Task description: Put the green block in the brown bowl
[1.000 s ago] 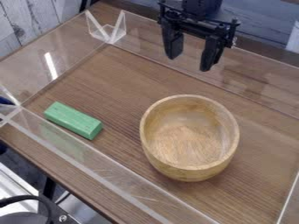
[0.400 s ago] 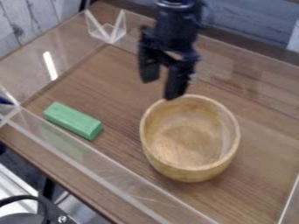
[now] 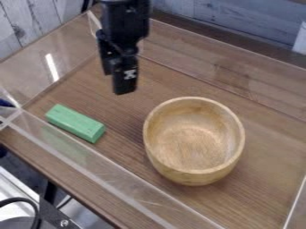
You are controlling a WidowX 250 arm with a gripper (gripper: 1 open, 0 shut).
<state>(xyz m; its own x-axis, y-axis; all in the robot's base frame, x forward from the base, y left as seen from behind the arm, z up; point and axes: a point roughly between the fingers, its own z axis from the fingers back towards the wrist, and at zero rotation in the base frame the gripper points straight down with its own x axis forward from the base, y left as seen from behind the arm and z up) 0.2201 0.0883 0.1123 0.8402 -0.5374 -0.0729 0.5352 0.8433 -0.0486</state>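
Observation:
The green block [image 3: 75,123] lies flat on the wooden table near the front left, slanted from upper left to lower right. The brown bowl [image 3: 194,140] stands upright to its right, with nothing inside it. My gripper [image 3: 117,75] hangs pointing down above the table, up and to the right of the block and left of the bowl's far rim. Its black fingers [image 3: 123,82] are open with nothing between them, and it touches neither the block nor the bowl.
Clear acrylic walls [image 3: 84,170] fence the wooden table [image 3: 251,85] along the front and left sides. A small clear plastic stand [image 3: 96,25] sits at the back left, partly behind the arm.
The gripper has moved from the back right, past the bowl's far side, to the left and nearer the front, rolling its wrist as it went. Block and bowl have not moved.

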